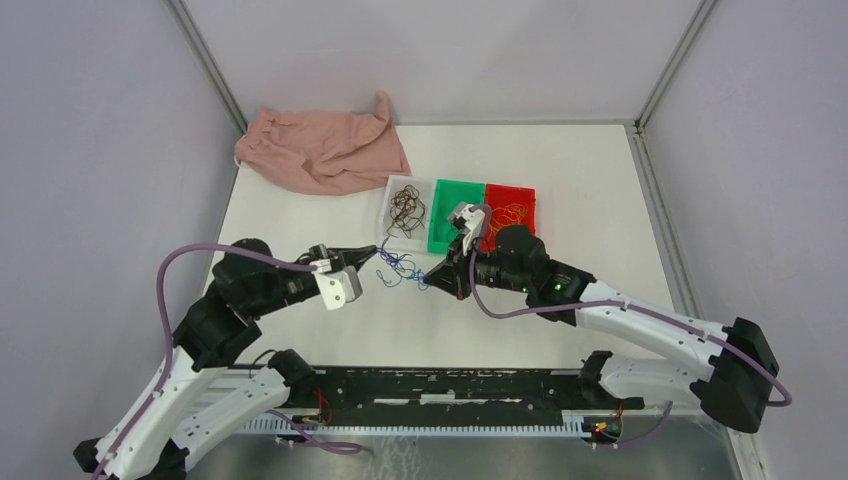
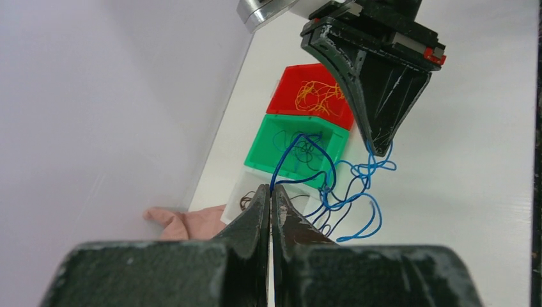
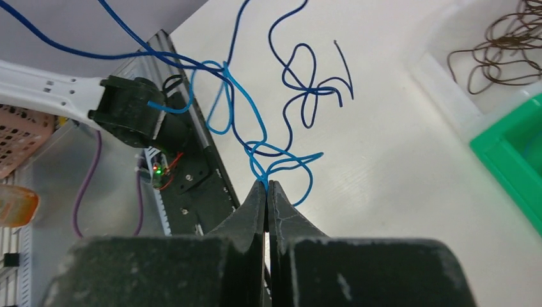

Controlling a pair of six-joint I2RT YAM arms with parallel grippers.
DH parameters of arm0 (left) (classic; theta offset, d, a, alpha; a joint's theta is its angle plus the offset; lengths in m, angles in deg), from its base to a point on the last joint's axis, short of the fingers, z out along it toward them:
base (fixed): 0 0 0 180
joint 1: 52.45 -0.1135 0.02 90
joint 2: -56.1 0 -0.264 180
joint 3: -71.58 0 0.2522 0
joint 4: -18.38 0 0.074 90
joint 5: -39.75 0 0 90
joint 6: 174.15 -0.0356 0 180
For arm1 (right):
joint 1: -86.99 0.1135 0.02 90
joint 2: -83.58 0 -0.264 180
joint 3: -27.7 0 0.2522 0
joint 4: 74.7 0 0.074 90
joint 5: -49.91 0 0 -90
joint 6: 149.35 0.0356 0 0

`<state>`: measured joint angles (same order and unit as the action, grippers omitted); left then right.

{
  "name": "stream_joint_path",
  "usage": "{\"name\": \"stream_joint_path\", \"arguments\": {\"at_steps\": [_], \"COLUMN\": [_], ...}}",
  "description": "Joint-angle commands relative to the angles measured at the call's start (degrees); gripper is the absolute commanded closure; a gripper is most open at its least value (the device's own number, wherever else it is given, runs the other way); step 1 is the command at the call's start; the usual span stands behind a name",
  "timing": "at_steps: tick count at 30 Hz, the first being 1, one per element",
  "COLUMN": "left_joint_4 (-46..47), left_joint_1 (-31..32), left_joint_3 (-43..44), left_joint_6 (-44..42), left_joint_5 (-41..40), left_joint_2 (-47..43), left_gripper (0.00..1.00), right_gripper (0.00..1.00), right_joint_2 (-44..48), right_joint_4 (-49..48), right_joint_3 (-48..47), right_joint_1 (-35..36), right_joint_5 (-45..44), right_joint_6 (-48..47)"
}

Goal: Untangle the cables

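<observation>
Blue cables [image 1: 400,268] are pinched by L gripper [image 2: 270,190] & R gripper [image 3: 266,185], jaws together on strands; untangling prob. underway. Next: to be drawn apart slowly.

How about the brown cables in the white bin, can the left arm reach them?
Likely not yet: the way to the brown cables looks free, but the left gripper is shut on the blue cables that the right gripper also pinches.
</observation>
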<state>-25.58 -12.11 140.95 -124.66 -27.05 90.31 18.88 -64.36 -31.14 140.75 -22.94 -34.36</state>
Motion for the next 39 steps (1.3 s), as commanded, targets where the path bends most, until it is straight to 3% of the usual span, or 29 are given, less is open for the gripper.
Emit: {"name": "stream_joint_path", "arguments": {"at_steps": [1,6,14,21,25,32,39], "left_joint_4": [1.25,4.22,14.36,25.85,24.41,22.71,20.63], "left_joint_1": [0.17,0.17,0.18,0.14,0.18,0.18,0.18], "left_joint_3": [3.4,6.56,13.2,20.7,24.92,23.18,20.5], "left_joint_6": [-9.51,-17.86,-25.08,-27.08,-26.42,-24.27,-25.63], "left_joint_5": [-4.01,-8.67,-16.14,-22.53,-20.44,-16.26,-8.36], "left_joint_2": [0.62,1.94,5.66,11.28,13.31,12.07,8.68], "left_gripper": [0.97,0.97,0.97,0.97,0.97,0.97,0.97], "right_gripper": [1.0,1.0,1.0,1.0,1.0,1.0,1.0], "right_joint_2": [2.51,0.68,0.79,2.11,3.59,6.91,0.33], "right_joint_4": [2.04,-1.3,-0.84,-0.09,-0.21,9.12,21.27], "right_joint_3": [2.66,9.07,13.87,16.65,17.03,4.48,-10.19], "right_joint_1": [-1.4,-6.49,-7.09,-7.09,-7.09,-7.17,-7.85], "right_joint_5": [-9.05,-8.87,-9.53,-9.71,-9.86,-17.58,-31.01], "right_joint_6": [-2.87,1.48,1.81,2.41,3.29,2.55,-2.9]}}
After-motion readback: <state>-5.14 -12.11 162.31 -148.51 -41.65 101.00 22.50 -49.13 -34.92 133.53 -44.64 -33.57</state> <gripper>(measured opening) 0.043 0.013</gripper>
